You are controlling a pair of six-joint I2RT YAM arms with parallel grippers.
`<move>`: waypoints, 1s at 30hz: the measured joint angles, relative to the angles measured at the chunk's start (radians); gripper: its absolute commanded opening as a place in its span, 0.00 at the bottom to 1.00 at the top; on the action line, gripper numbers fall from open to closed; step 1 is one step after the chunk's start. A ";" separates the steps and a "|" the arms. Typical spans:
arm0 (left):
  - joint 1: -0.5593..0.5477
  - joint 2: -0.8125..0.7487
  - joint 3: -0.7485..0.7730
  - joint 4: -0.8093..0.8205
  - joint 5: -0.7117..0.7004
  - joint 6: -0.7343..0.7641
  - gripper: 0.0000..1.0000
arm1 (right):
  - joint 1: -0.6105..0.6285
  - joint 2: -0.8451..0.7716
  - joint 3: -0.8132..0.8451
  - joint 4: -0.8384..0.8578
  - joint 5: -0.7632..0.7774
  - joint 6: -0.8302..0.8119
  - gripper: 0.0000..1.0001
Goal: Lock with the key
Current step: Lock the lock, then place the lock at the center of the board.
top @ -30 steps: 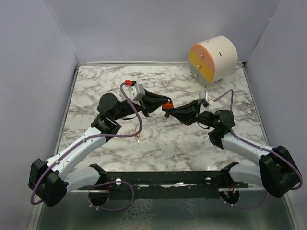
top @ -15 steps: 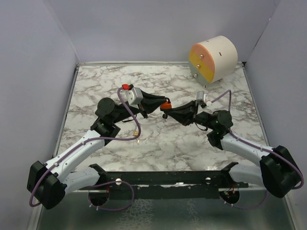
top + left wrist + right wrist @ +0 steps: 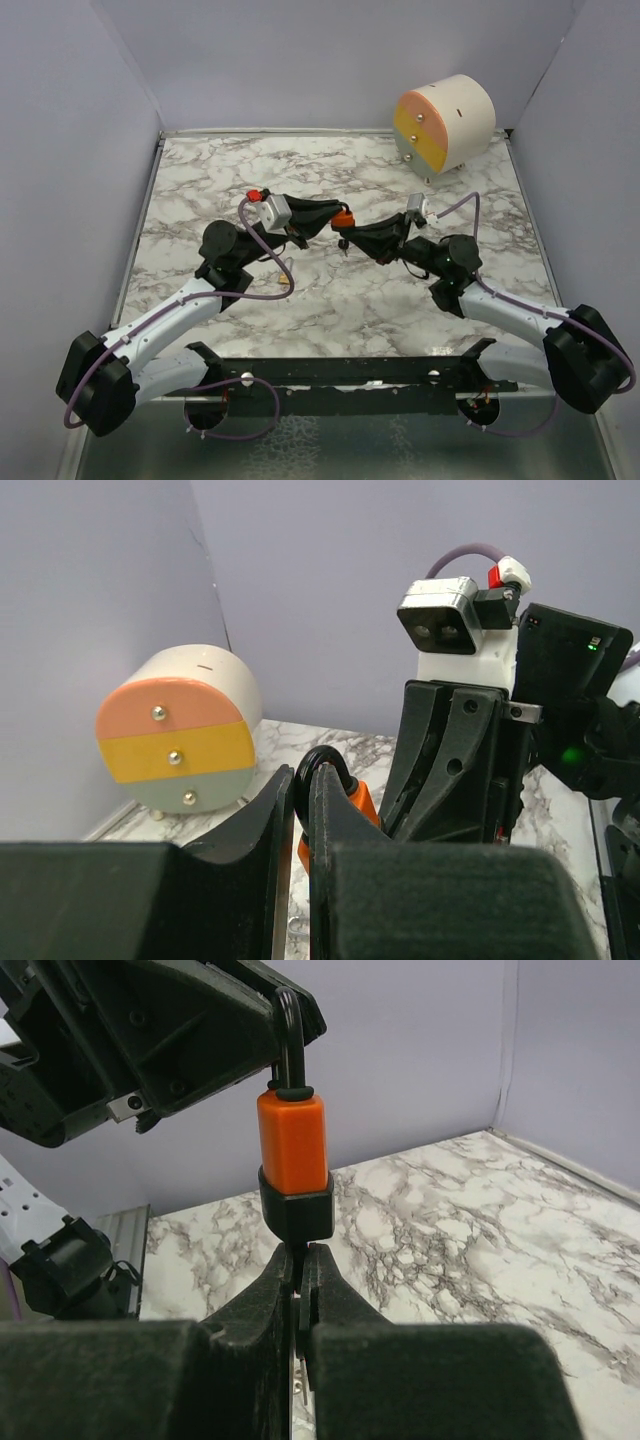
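Observation:
An orange padlock (image 3: 344, 220) with a black base and a black shackle (image 3: 322, 770) hangs in the air over the middle of the marble table. My left gripper (image 3: 301, 785) is shut on the shackle. In the right wrist view the padlock (image 3: 293, 1165) stands upright, shackle on top, held from above by the left gripper's fingers. My right gripper (image 3: 299, 1260) is shut on the key (image 3: 298, 1305), whose flat head sits between the fingers right under the padlock's black base. The key's blade is hidden. In the top view the two grippers meet tip to tip at the padlock, the right gripper (image 3: 352, 233) just below it.
A round white drawer unit (image 3: 446, 122) with pink, yellow and pale green fronts stands at the back right corner. Grey walls close in the marble table (image 3: 330, 300) on three sides. A black rail (image 3: 340, 372) runs along the near edge between the arm bases.
Both grippers have shifted a little to the left together, still joined at the padlock. The left arm's elbow has swung lower. Neither grip has changed.

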 measured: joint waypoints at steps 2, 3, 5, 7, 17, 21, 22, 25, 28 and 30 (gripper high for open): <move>0.000 0.000 -0.017 0.033 -0.016 0.001 0.00 | 0.008 0.006 0.001 0.000 0.013 -0.002 0.01; -0.001 0.000 -0.022 0.042 -0.024 0.004 0.00 | 0.010 0.009 0.001 0.000 0.018 -0.002 0.01; -0.001 -0.001 -0.027 0.045 -0.039 0.014 0.00 | 0.016 0.016 0.001 0.000 0.026 -0.005 0.01; -0.002 -0.001 -0.031 0.045 -0.051 0.032 0.00 | 0.021 0.021 0.001 0.000 0.038 -0.008 0.01; 0.003 -0.008 -0.048 0.242 -0.209 0.129 0.00 | 0.062 0.040 -0.059 -0.086 0.088 -0.007 0.01; 0.009 -0.029 -0.025 0.320 -0.277 0.180 0.00 | 0.068 0.038 -0.082 -0.174 0.090 -0.010 0.01; 0.009 -0.034 -0.018 0.323 -0.284 0.190 0.00 | 0.068 0.034 -0.085 -0.183 0.094 -0.010 0.01; 0.009 -0.043 -0.002 0.302 -0.289 0.212 0.00 | 0.068 0.009 -0.097 -0.216 0.129 -0.011 0.01; 0.008 -0.056 0.009 0.201 -0.291 0.229 0.00 | 0.068 -0.016 -0.096 -0.240 0.190 -0.013 0.01; 0.008 -0.061 0.011 0.114 -0.300 0.232 0.00 | 0.068 -0.032 -0.095 -0.262 0.243 -0.019 0.01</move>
